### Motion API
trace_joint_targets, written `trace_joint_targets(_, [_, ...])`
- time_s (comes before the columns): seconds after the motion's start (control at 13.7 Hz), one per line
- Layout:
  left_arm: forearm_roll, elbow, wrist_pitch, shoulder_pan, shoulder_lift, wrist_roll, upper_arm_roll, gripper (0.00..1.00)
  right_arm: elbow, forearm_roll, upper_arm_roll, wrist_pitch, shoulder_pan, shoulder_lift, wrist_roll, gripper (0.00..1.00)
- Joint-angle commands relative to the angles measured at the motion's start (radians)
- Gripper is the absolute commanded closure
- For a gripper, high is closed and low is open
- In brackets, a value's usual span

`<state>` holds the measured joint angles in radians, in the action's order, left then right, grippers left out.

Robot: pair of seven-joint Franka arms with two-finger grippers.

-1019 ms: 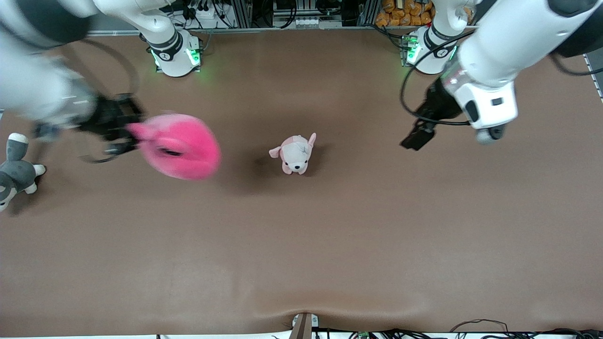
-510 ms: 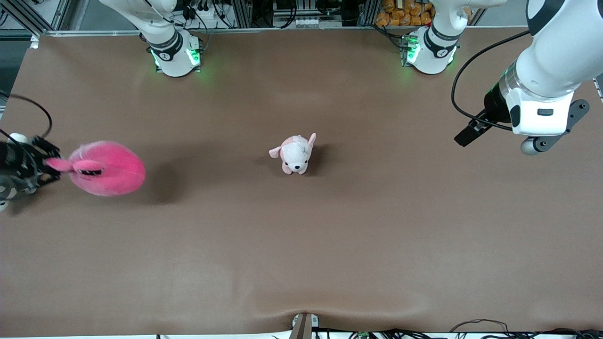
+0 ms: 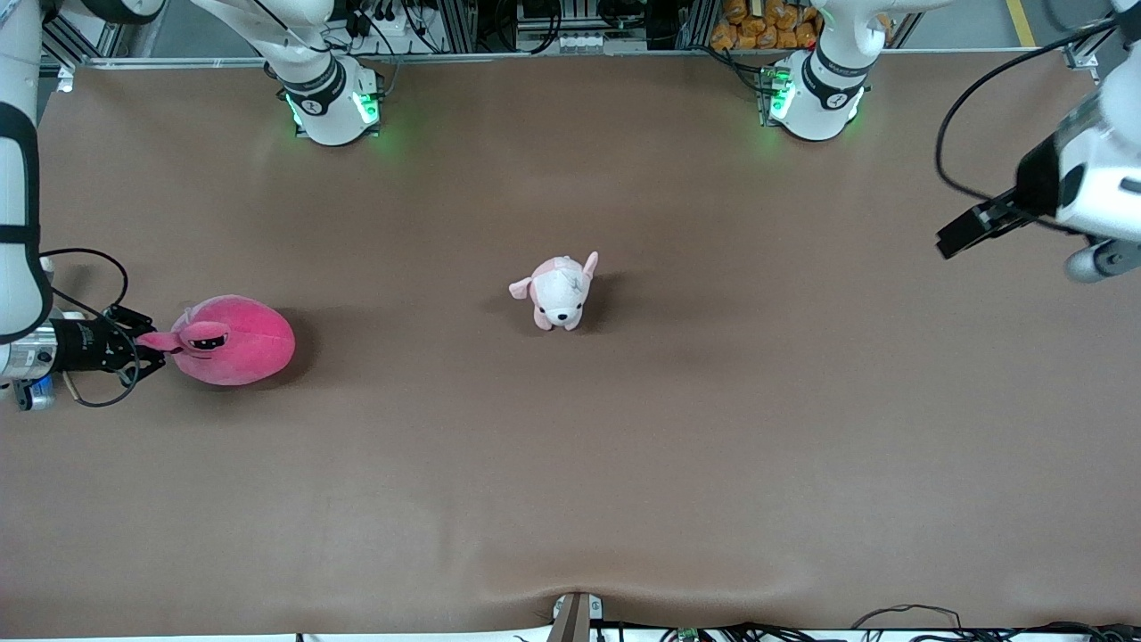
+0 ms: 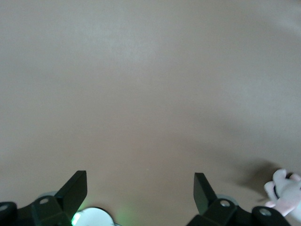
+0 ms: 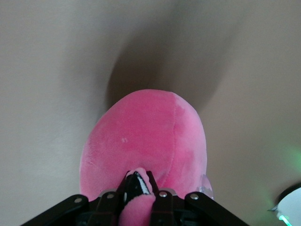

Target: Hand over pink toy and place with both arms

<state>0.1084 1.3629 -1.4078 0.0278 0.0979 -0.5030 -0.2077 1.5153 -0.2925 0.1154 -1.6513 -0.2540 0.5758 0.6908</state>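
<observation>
The pink toy (image 3: 236,339), a round hot-pink plush with a half-lidded black eye, lies low at the table surface near the right arm's end; whether it touches the table I cannot tell. My right gripper (image 3: 147,343) is shut on a small pink flap at the toy's end. In the right wrist view the toy (image 5: 146,141) bulges out past the right gripper (image 5: 140,190), whose jaws pinch the flap. My left gripper (image 3: 958,236) hangs over the left arm's end of the table. Its fingers (image 4: 77,188) stand wide apart around nothing, so this gripper (image 4: 139,188) is open.
A small pale pink-and-white dog plush (image 3: 560,292) stands mid-table; it also shows at the left wrist view's edge (image 4: 284,193). The arm bases (image 3: 332,102) (image 3: 816,98) sit along the table's back edge. Brown tabletop stretches between the dog and the pink toy.
My right arm has swung the pink toy toward its own end of the table and lowered it. My left arm has drawn back toward its end, still open.
</observation>
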Motion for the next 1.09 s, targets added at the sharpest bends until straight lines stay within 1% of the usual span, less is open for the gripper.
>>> trace_joint_targets(0.0, [0.007, 0.018, 0.001, 0.009, -0.018, 0.072, -0.012, 0.0, -0.009, -0.023, -0.025, 0.034, -0.031, 0.025, -0.045, 0.68])
trace_joint_targets(0.07, [0.004, 0.019, 0.0, 0.006, -0.021, 0.118, -0.007, 0.0, -0.01, -0.052, -0.023, 0.036, -0.039, 0.026, -0.043, 0.09])
trace_joint_targets(0.15, [0.002, 0.03, 0.0, -0.005, -0.027, 0.16, 0.016, 0.0, -0.017, -0.065, -0.025, 0.05, -0.039, 0.024, -0.045, 0.0])
trace_joint_targets(0.29, [-0.003, 0.085, -0.011, -0.109, -0.065, 0.185, 0.144, 0.0, -0.065, -0.06, -0.031, 0.064, -0.018, 0.01, -0.05, 0.0])
trace_joint_targets(0.36, [-0.012, 0.149, -0.042, -0.121, -0.111, 0.187, 0.162, 0.0, -0.119, -0.06, -0.031, 0.106, -0.001, -0.002, -0.04, 0.0])
trace_joint_targets(0.44, [-0.019, 0.244, -0.1, -0.123, -0.175, 0.192, 0.165, 0.0, -0.185, -0.056, -0.031, 0.179, 0.012, -0.008, -0.036, 0.0])
trace_joint_targets(0.51, [-0.021, 0.318, -0.15, -0.123, -0.229, 0.213, 0.166, 0.0, -0.258, -0.054, -0.028, 0.252, 0.033, -0.01, -0.036, 0.0])
trace_joint_targets(0.58, [-0.021, 0.335, -0.148, -0.123, -0.243, 0.227, 0.165, 0.0, -0.33, -0.056, -0.03, 0.31, 0.041, -0.011, -0.036, 0.0])
trace_joint_targets(0.66, [-0.022, 0.326, -0.125, -0.126, -0.242, 0.221, 0.165, 0.0, -0.393, -0.057, -0.03, 0.359, 0.053, -0.016, -0.036, 0.0])
trace_joint_targets(0.73, [-0.021, 0.302, -0.102, -0.134, -0.236, 0.216, 0.166, 0.0, -0.443, -0.057, -0.03, 0.375, 0.076, -0.039, -0.037, 0.0])
trace_joint_targets(0.87, [-0.019, 0.256, -0.054, -0.14, -0.221, 0.216, 0.163, 0.0, -0.458, -0.037, -0.026, 0.38, 0.128, -0.126, -0.043, 0.0])
trace_joint_targets(1.02, [-0.015, 0.231, -0.036, -0.14, -0.211, 0.224, 0.168, 0.0, -0.457, 0.018, -0.03, 0.398, 0.168, -0.221, -0.088, 0.0])
